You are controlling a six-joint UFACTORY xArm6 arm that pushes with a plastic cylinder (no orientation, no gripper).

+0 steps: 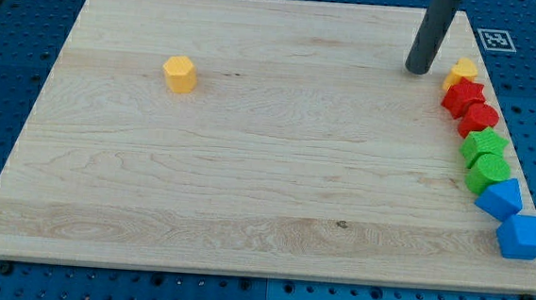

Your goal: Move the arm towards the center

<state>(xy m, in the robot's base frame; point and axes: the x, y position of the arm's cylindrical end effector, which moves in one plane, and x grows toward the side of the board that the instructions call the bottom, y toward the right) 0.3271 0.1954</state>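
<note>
Tip (418, 70) just left of yellow block (463, 69), perhaps apart.

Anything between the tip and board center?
Nothing visible. My tip sits near the view's top right, just left of the yellow block heading the right-edge row. The orange hexagonal block lies far left, off the path.

Tip (418, 71) at view's top right; blocks line right edge, nearest yellow block (462, 71) just beside. Lone yellow hexagonal block (180, 73) upper left; middle open.
</note>
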